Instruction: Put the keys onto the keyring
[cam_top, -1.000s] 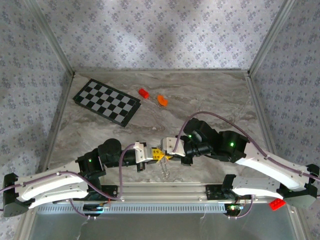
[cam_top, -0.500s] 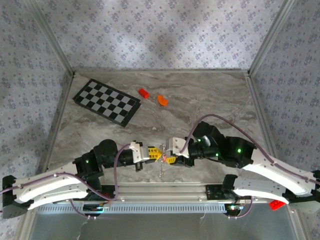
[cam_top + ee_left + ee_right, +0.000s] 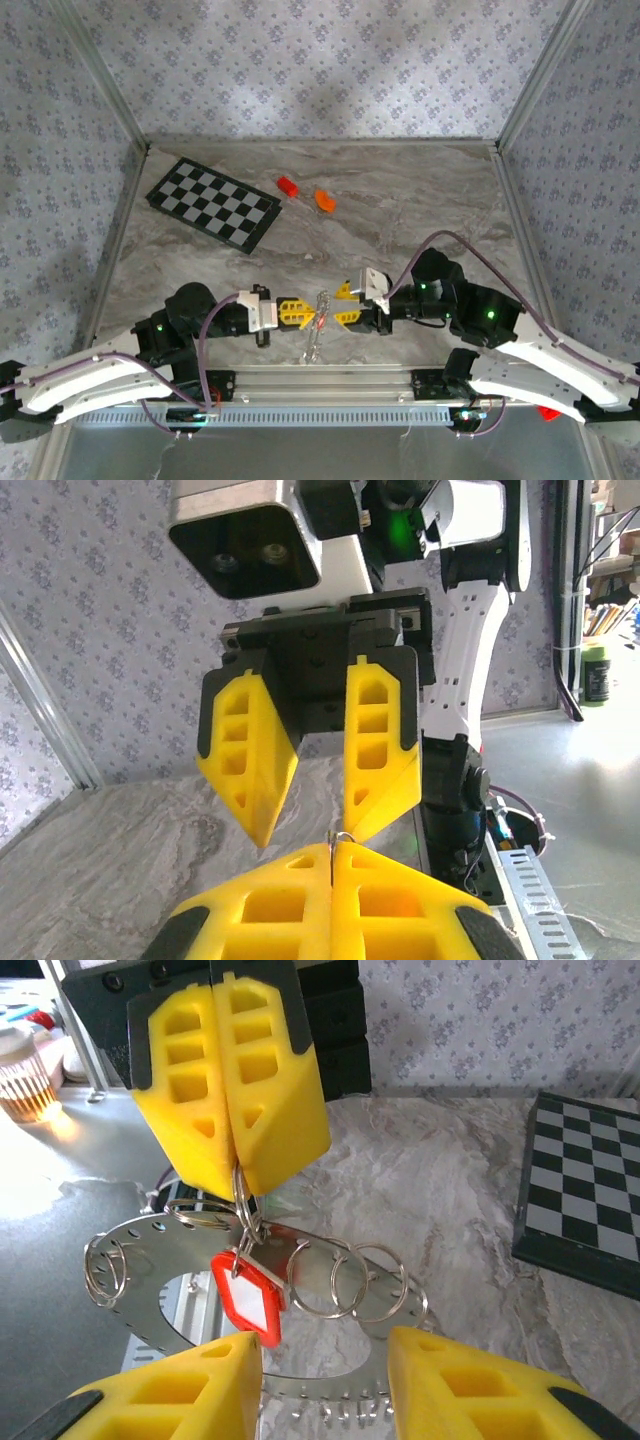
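The keyring [image 3: 330, 1388], a flat silvery loop with holes and a jagged edge, hangs in the air between the two grippers. Several small split rings [image 3: 325, 1278] are threaded on it. A red-rimmed, white-faced key tag dangles from one small ring. My left gripper [image 3: 235, 1175] is shut on that small ring at its top; a bit of wire [image 3: 340, 838] shows at the shut tips [image 3: 333, 848]. From above, the keyring [image 3: 318, 328] hangs just right of the left gripper [image 3: 308, 314]. My right gripper [image 3: 322, 1345] faces it, open, with nothing between its fingers [image 3: 346, 318].
A checkered board [image 3: 213, 204] lies at the far left of the marble table, with a red brick [image 3: 288, 185] and an orange block [image 3: 324, 200] beside it. An aluminium rail [image 3: 330, 378] runs along the near edge, right under the hanging keyring.
The right gripper has opened, letting go of the ring. Both grippers rose a little; the keyring now hangs from the left one alone.
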`<state>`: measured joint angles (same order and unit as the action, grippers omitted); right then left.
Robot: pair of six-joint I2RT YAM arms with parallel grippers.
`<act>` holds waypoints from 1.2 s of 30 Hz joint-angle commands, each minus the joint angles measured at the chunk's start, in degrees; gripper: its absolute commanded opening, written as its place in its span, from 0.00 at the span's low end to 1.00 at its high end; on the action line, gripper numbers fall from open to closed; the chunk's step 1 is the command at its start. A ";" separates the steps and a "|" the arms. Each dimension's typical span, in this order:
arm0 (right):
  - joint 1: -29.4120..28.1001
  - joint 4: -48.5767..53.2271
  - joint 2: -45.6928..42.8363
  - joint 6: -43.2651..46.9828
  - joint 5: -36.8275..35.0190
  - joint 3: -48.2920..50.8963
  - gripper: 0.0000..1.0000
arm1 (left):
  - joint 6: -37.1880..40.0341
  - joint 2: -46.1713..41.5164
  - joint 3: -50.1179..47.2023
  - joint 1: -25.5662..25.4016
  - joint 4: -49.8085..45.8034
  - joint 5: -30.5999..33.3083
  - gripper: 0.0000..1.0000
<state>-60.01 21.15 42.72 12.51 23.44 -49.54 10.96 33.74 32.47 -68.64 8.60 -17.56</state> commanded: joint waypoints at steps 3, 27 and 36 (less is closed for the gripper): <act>1.01 -8.79 -1.67 -5.61 6.46 2.06 0.39 | 0.62 -0.84 0.48 0.02 3.15 -1.87 0.00; 2.05 -11.53 1.58 -10.58 12.88 3.57 0.07 | 1.61 -0.78 0.19 0.07 2.75 -0.37 0.00; 2.03 -9.90 0.06 -11.02 11.53 3.92 0.10 | 1.72 -0.61 0.31 0.06 2.83 0.10 0.00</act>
<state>-58.19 10.11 44.40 2.13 35.18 -45.93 11.57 33.76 32.42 -68.64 8.78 -17.87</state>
